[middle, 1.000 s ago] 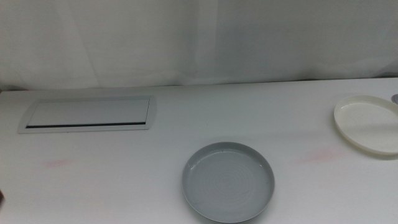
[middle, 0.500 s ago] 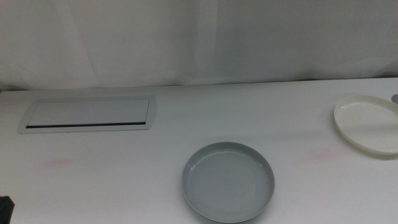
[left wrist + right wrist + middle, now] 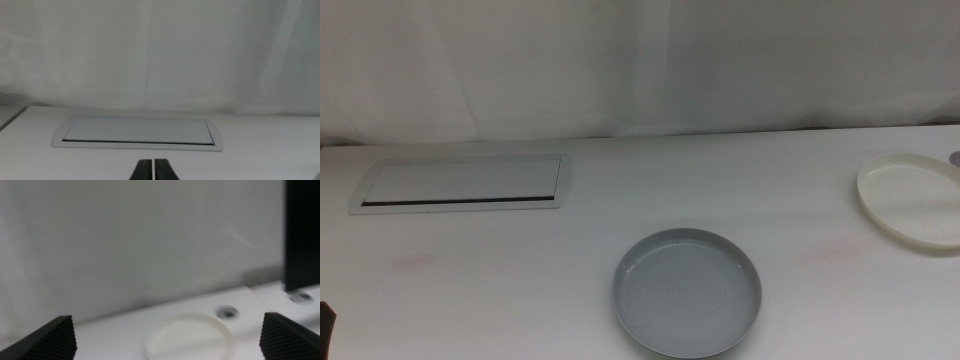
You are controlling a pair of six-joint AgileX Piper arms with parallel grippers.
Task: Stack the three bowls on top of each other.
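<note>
Nothing is stacked yet: every bowl in sight sits alone on the white table (image 3: 520, 300), so all the stacking is left to do. Nearest the camera in the middle view, the grey bowl (image 3: 687, 292) lies flat and empty, round and shallow with a low rim and faint rings across its floor. At the bottom left corner a dark sliver just shows, which I take to be the left arm waiting low. Its wrist view shows the left pincer (image 3: 154, 170) with both dark jaws pressed together, holding nothing, pointed toward the white panel (image 3: 137, 132) with its dark slot.

Farther out on the right, the cream-white bowl (image 3: 912, 198) rests at the table's edge, partly cut off by the frame, well apart from the grey one. The right pincer (image 3: 167, 336) hangs near it with jaws spread wide, empty, the cream bowl showing between them farther on, beside a small round fitting (image 3: 227, 312) in the table.

The mint green bowl? Not visible in any view. Two bowls found, one missing, zero placed.
</note>
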